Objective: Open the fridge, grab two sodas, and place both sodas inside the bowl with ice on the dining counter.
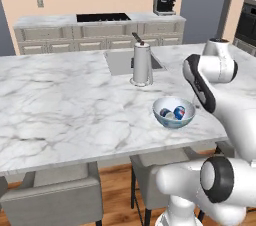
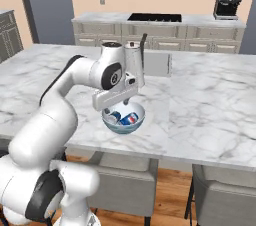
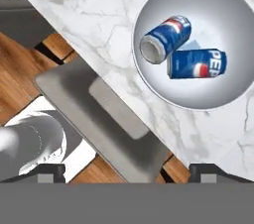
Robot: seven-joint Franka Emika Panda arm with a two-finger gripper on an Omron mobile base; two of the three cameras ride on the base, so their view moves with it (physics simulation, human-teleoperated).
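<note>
Claw [image 3: 127, 168] stands wide, jaws far apart w/ nothing between them, both dark tips just peeking up at the bottom of the hand view. In the right base view the claw [image 2: 125, 101] hangs above the bowl with ice [image 2: 123, 118], clear of its rim, not touching. From the hand cam the bowl with ice [image 3: 208, 100] lies up and to the right of the tips, i.e. off-centre, w/ the desk edge and a grey stool [image 3: 104, 119] directly beneath the claw instead. Inside the bowl lie the sodas, both on their sides: one soda [image 3: 166, 39] w/ its silver top toward the cam's left, long axis slanting up to the right; the other soda [image 3: 197, 63] just beside it and touching or nearly so, long axis roughly level in that view, white lettering showing. Both cans are blue w/ red-and-white marks; the bowl is pale, round, shallow, and the ice is hard to make out as separate pieces. The bowl sits near the front edge of the dining counter [image 1: 65, 105], a white-grey veined marble desk, w/ a tall steel pitcher [image 1: 141, 64] behind it, well apart. Judging from this, both cans look delivered, so the placing looks done; the next move prob. only needs the arm lifted straight up and away w/o clipping the rim.
</note>
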